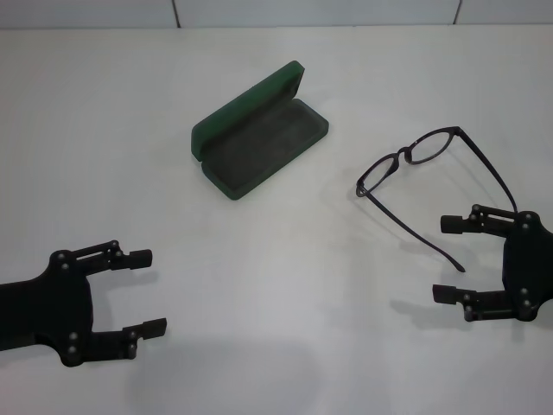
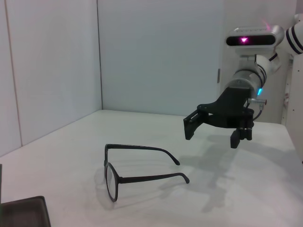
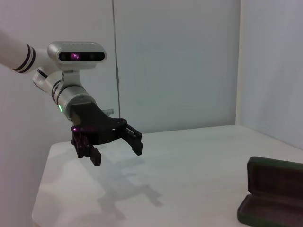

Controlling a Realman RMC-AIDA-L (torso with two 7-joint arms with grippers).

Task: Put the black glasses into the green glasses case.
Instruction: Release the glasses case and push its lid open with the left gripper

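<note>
Both arms are showing matte black two-finger grippers, left gripper and right gripper, with small silver screw heads along the linkages. Wrist views are showing silver-grey wrist housings, white forearms with black bands, magenta-lit camera modules, and green or cyan indicator lights.

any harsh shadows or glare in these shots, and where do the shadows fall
Head view: soft, even light, no glare; faint shadows lie on the table beside the black glasses and under the right claw. Left wrist view: the right claw throws a pale, blurred shadow on the table; a pink light glows on the arm's camera. Right wrist view: the left claw casts a similar soft shadow; the green glasses case stays dim.
</note>
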